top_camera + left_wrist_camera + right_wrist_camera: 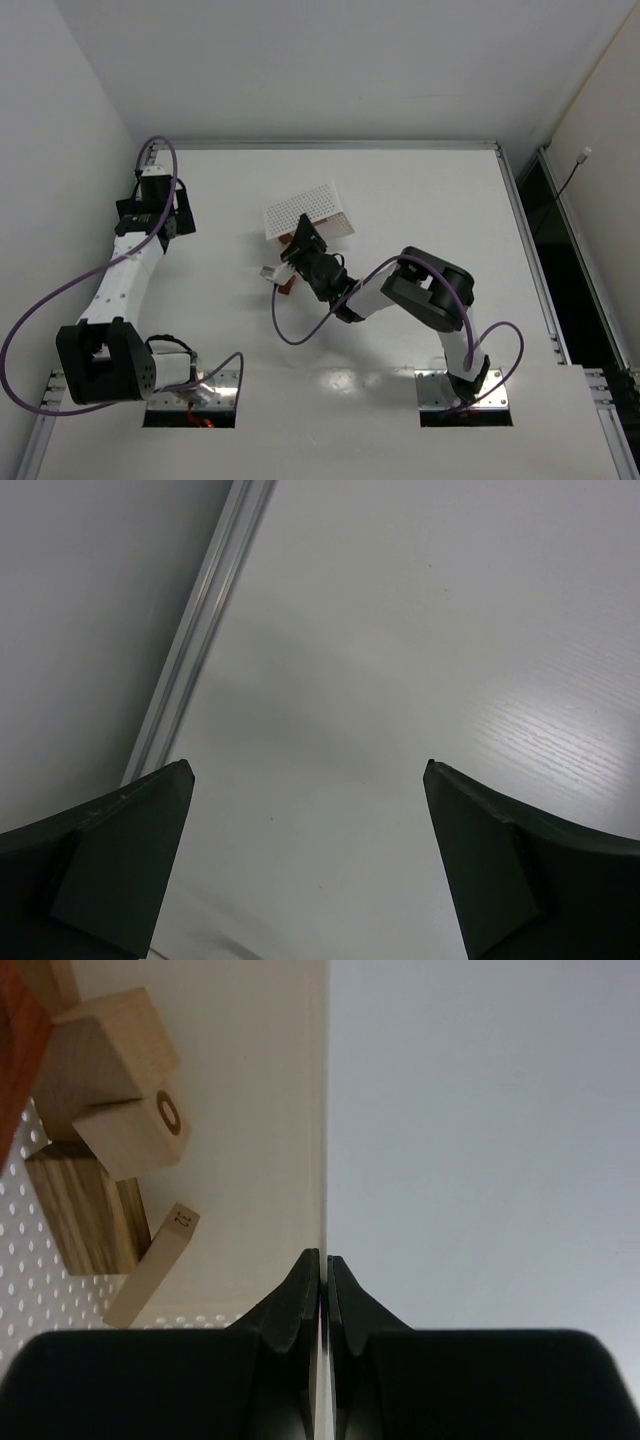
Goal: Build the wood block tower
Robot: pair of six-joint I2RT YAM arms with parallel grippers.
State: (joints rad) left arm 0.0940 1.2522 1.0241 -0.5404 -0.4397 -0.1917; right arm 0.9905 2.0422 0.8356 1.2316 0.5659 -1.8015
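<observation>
Table: white box sits mid-table. Left gripper is spread wide at the far-left rail, well apart from everything. Right gripper is pinched on a thin white panel, seemingly part of the box. Wood blocks cluster just left of its fingers, at the box's near side. The right arm is far nearer. Can't tell if they stack as a tower.

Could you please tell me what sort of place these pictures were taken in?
Most likely a robotics lab work cell: the left arm and right arm are bolted to a white table with metal rails, plain white panels wall it in, and purple cables loop loose.
</observation>
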